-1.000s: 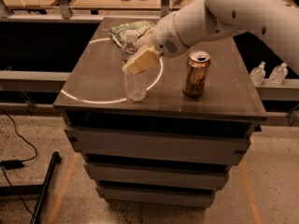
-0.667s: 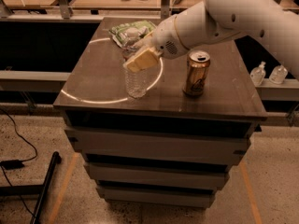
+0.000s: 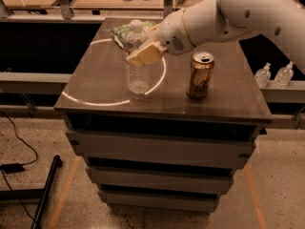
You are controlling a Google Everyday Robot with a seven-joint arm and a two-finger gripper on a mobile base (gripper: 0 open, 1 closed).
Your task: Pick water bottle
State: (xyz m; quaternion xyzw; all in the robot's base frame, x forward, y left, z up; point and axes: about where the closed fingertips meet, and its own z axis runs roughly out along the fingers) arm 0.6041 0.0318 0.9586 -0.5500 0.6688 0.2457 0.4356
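Observation:
The water bottle (image 3: 137, 75) is clear and ribbed with a white cap. It is held upright just above the dark table top (image 3: 95, 80), left of the middle, inside a white ring mark. My gripper (image 3: 144, 54) reaches in from the upper right on the white arm (image 3: 228, 18). It grips the bottle's upper body just under the neck. A tan finger (image 3: 147, 55) lies across the front of the bottle. The bottle's base looks to be slightly off the table surface.
A gold-bronze drink can (image 3: 200, 74) stands to the right of the bottle, close under the arm. A green snack bag (image 3: 125, 30) lies behind the bottle. Two small pump bottles (image 3: 274, 73) stand on a ledge to the right, off the table. Cables lie on the floor at left.
The gripper has shifted only slightly at the bottle's upper part. The bottle has moved up slightly with the gripper, and the can stands where it was.

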